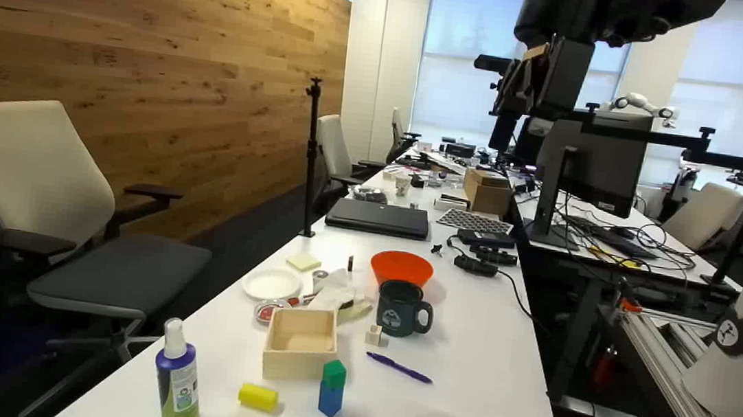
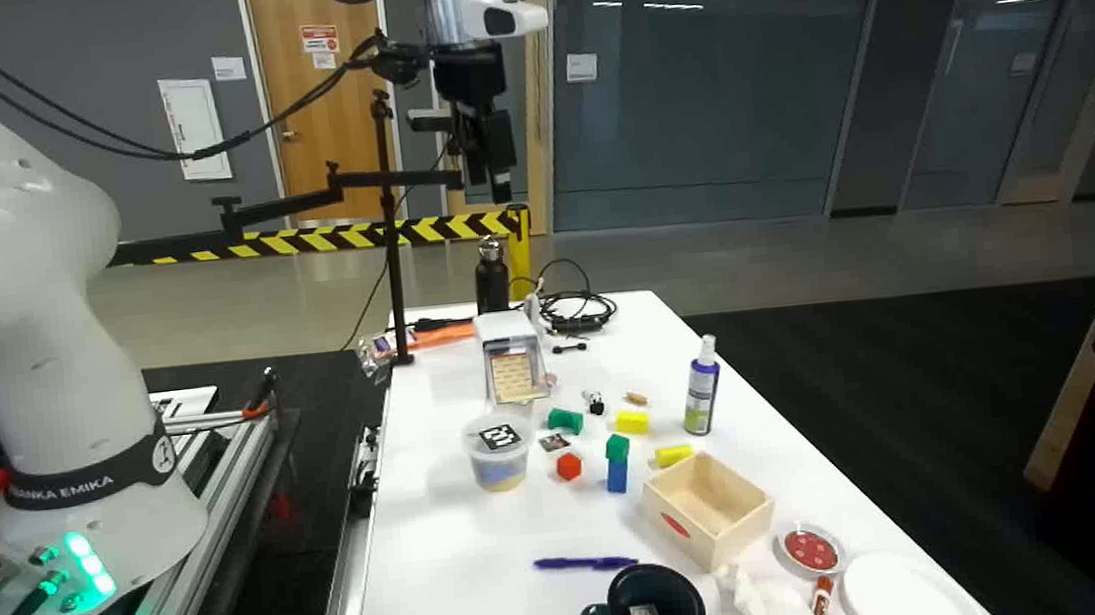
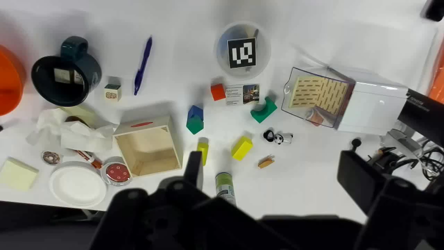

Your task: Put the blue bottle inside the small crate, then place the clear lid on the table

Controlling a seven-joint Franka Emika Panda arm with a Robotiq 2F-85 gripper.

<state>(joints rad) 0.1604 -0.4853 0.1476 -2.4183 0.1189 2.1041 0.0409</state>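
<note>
bottle (image 2: pixel 701 393): upright on the table (image 1: pixel 476 392), near a long edge, apart from the crate (image 1: pixel 300 361).
crate: open side up, the bottle not yet inside; a yellow cylinder (image 3: pixel 203 152) lies between the two.
gripper (image 3: pixel 269 170): jaws wide, holding nothing, high above the table; the wrist view shows the bottle's foot between the fingers (image 3: pixel 193 168), its top hidden.
lid (image 3: pixel 263 52): apparently the clear one on the tub (image 2: pixel 500 468), beneath the marker (image 3: pixel 241 52).
bottle into crate: the step in hand, I judge, and only at its start; neither half of the task is done.
gripper to bottle: the next move calls for coming down over the body, centring the jaws and closing below the nozzle (image 1: pixel 175 338) (slim and tall, it may topple at a nudge).
crate walls: after the grip, the bottle's base should rise above them before travelling across.
lid to table: waits its turn.
</note>
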